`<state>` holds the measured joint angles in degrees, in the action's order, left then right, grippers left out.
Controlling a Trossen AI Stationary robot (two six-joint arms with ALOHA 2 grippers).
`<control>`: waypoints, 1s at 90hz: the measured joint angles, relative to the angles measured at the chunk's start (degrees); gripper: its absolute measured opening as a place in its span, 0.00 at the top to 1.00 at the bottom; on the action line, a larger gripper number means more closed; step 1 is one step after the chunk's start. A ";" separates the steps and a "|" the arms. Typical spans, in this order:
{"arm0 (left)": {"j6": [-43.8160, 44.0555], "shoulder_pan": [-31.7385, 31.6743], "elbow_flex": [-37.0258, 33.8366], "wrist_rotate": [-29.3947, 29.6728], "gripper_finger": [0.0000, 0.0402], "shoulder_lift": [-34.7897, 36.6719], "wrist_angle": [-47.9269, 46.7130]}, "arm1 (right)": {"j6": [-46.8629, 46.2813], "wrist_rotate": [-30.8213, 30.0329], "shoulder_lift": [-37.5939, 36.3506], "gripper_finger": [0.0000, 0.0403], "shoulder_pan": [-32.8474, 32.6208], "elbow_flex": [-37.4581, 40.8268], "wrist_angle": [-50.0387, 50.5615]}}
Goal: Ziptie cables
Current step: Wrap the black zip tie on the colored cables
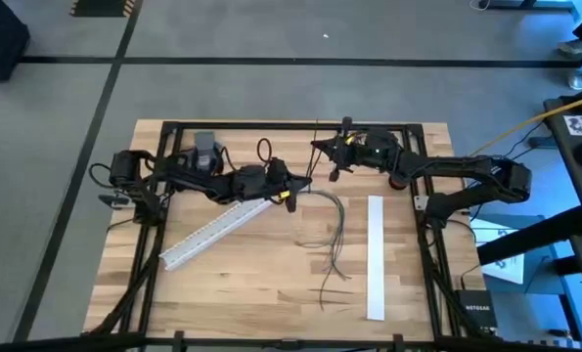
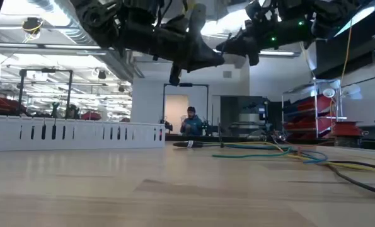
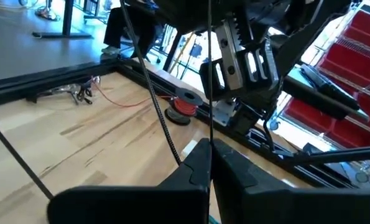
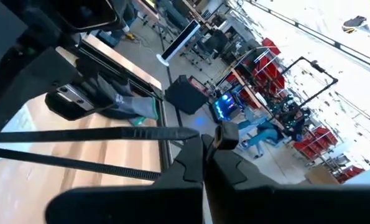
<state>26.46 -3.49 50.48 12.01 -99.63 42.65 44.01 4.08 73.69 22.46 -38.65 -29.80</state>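
The cables (image 1: 332,235) are thin strands of several colours lying loosely bunched on the table's middle, touched by neither gripper. Above them both grippers are raised and close together. My left gripper (image 1: 304,181) is shut, seen in its wrist view (image 3: 209,157). My right gripper (image 1: 322,149) is shut just beyond it, toward the far edge, seen in its wrist view (image 4: 204,152). A black zip tie (image 4: 110,134) spans between them. Its ribbed strap (image 3: 157,106) also shows in the left wrist view. My left gripper has a thin dark strap (image 3: 209,134) coming up from between its shut fingertips, clear of the table. The ribbed strap meets the side of one finger (image 3: 188,165). Whether both are the same zip tie cannot be told. My right gripper pinches the zip tie at its head end (image 4: 225,134) between the tips of its two fingers. Two strap lengths run away from the fingers side by side, clear of the table.
One long white slotted strip (image 1: 215,231) lies slantwise at the left, and a plain white strip lies straight at the right. A dark frame (image 1: 271,125) borders the wooden table. People and shelving show in the room beyond the table (image 2: 190,120).
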 joint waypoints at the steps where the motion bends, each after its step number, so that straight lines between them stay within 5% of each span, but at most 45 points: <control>1: 0.04 0.00 0.00 0.00 1.00 0.00 0.00 | 0.00 0.00 0.00 1.00 0.00 0.00 0.00; 90: -1.62 1.08 0.00 0.70 1.00 -0.11 1.73 | 4.90 -7.48 1.20 1.00 -4.09 -0.11 -0.56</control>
<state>24.84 -2.41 50.48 12.71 -99.74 44.39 48.91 -3.40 74.89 18.37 -38.76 -30.36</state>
